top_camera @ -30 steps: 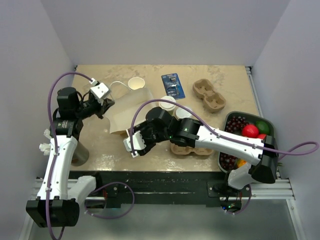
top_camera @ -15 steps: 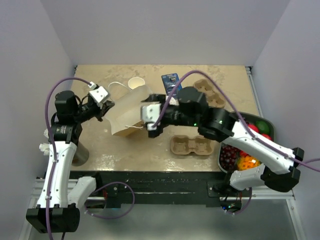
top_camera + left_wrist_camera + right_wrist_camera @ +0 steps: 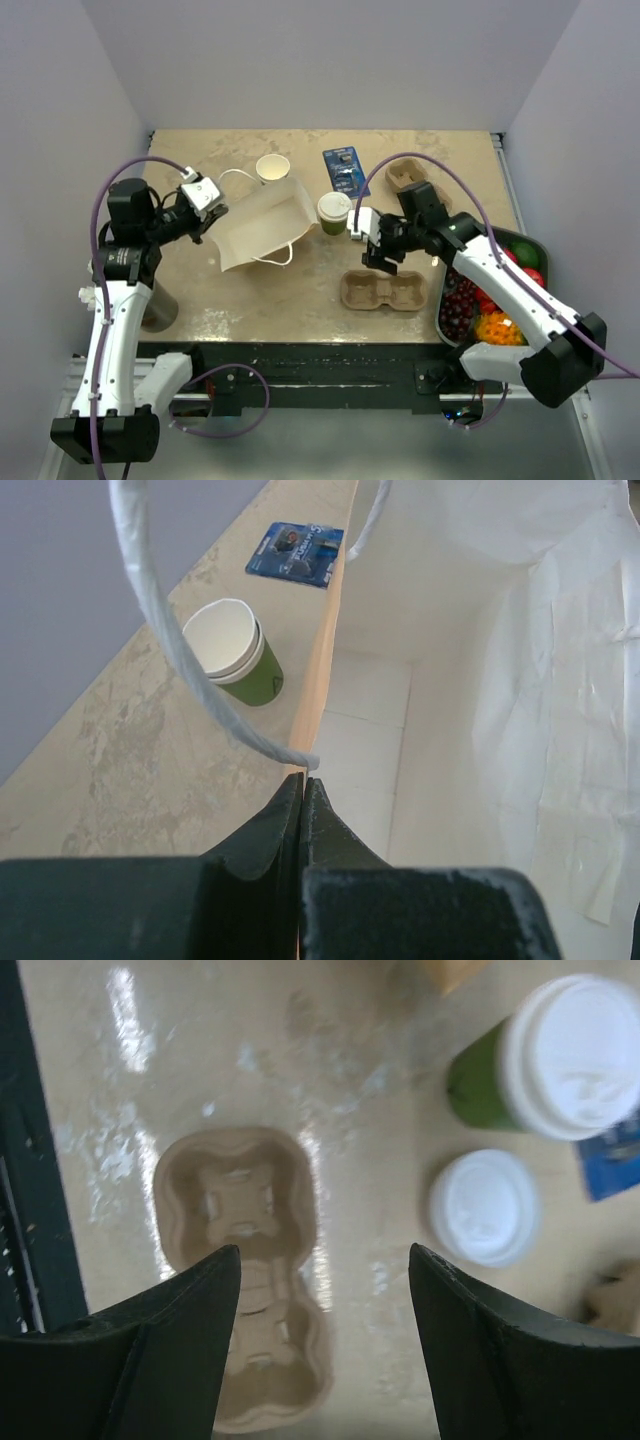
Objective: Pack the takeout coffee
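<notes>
The takeout coffee [image 3: 334, 211] [image 3: 560, 1058], a green cup under a white lid, stands upright just right of the mouth of a white paper bag [image 3: 262, 226] [image 3: 450, 680]. My left gripper [image 3: 207, 217] [image 3: 303, 780] is shut on the bag's back edge and holds its mouth open. The bag's inside shows nothing in it. My right gripper [image 3: 372, 246] [image 3: 325, 1255] hovers open above the table, right of the coffee, with nothing between its fingers. A second round white lid [image 3: 483, 1207] sits below it; what is under that lid is hidden.
A brown cup carrier [image 3: 385, 291] [image 3: 250, 1280] lies near the front; another carrier [image 3: 408, 178] is at the back. A lidless green cup [image 3: 272, 168] [image 3: 232, 662] and a blue packet [image 3: 346, 171] [image 3: 295, 553] lie behind the bag. A fruit tray [image 3: 470, 232] stands at the right.
My right arm swung from the bag's front corner, past its mouth, to the right of the coffee, with jaws still apart. The bag now shows its white inside.
</notes>
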Robot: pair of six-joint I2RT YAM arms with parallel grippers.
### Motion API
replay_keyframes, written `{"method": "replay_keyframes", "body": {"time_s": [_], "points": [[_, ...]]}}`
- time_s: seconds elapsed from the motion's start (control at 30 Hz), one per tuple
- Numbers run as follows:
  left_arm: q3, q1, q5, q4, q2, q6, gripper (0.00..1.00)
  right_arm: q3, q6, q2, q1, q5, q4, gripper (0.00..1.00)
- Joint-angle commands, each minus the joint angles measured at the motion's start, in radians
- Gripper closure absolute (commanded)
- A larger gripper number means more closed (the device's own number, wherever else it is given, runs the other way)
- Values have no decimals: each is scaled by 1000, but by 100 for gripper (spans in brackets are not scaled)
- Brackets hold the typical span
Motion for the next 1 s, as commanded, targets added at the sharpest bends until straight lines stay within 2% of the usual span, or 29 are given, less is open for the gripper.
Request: {"method": "replay_keyframes", "body": {"time_s": [0.0,0.13,0.33,0.6,0.97], "points": [[43,-5,10,-96,-27,146,100,-78,-137,25,-18,-95,-32,32],[108,-5,-44,-130,-18,176,100,-74,-239,66,-32,-93,-108,37],[168,-5,-68,-153,38,281,100,-124,-337,79,-33,-21,-135,36],[57,-14,-90,-145,27,341,100,-184,-417,119,-33,48,-136,33],[32,-29,-100,-144,19,314,100,-204,-424,174,-33,48,-112,32]]}}
